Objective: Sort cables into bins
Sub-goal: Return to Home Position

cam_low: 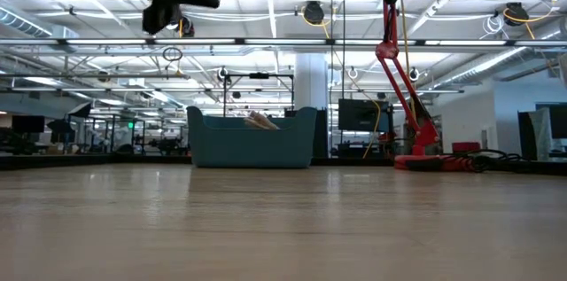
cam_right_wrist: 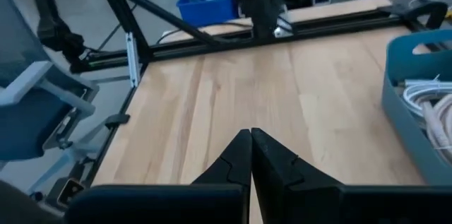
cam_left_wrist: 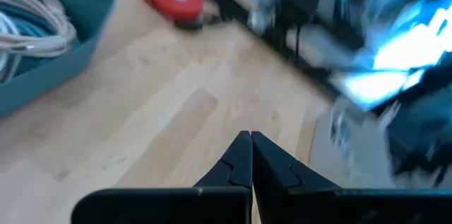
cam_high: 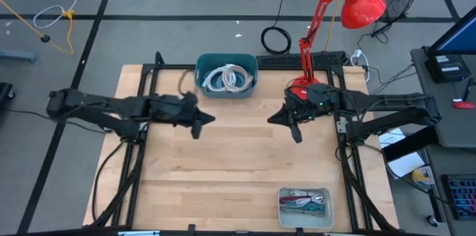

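Two dark robot arms reach in over a pale wooden bench (cam_high: 238,169) from its left and right sides. We see the left claw (cam_high: 202,123) hovering above the bench left of centre, its fingers (cam_left_wrist: 236,164) clenched together with nothing between them. The right claw (cam_high: 286,122) hovers opposite it, right of centre, likewise clenched and empty. The cables are in the bins. Looped coils (cam_high: 229,78) in white, beige and light blue lie in the dark teal bin (cam_high: 201,80), which sits at the middle of the far edge with its long side along that edge. Short maroon, teal and grey pieces (cam_high: 303,203) lie in the pale grey tray (cam_high: 282,208) at the near edge, towards the right corner, with its long side along that edge too. From the claws, the dark teal bin lies towards the far edge, between the two and a little nearer the left claw. The pale grey tray lies towards the near edge, nearer the right arm and well apart from both claws. We see no loose cable on the bare wood. A red desk lamp (cam_high: 359,1) stands near the far right corner, its base just beside the right arm's wrist. We judge it the one thing an arm could brush when drawing back. A black coiled cord (cam_high: 277,40) lies on the floor beyond the far edge.
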Controlling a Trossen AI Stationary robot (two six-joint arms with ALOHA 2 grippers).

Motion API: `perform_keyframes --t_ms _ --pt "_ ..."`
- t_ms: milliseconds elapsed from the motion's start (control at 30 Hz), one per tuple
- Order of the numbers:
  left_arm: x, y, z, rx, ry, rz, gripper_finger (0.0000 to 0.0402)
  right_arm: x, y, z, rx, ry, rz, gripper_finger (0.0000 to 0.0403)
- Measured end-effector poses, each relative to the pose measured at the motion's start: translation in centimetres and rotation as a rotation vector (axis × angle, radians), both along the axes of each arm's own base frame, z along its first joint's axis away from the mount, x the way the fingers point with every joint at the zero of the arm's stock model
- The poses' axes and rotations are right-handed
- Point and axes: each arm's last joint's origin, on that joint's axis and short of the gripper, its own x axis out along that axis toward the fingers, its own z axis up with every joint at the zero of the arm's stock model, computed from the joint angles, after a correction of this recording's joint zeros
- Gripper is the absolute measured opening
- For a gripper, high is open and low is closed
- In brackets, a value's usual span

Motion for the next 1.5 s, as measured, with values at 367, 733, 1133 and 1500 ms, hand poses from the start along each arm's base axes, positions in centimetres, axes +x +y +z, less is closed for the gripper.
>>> perform_keyframes --t_ms 367,733,1133,1500 --pt "-7.9 -0.2 -9.3 -0.197 -0.345 0.198 0.0 -1.1 0.1 0.5 0.01 -0.006 0.017 0.0" --pt "-10.2 -0.1 -13.8 -0.145 -0.348 0.184 0.0 -1.4 0.1 0.7 0.012 -0.006 0.014 0.0" --pt "-10.2 -0.9 -14.0 0.122 -0.286 -0.179 0.0 -1.5 -0.1 0.6 0.072 0.017 -0.072 0.0" --pt "-10.9 0.2 -16.4 0.44 0.036 -0.17 0.0001 -1.6 -0.6 0.3 0.08 0.041 -0.256 0.0"
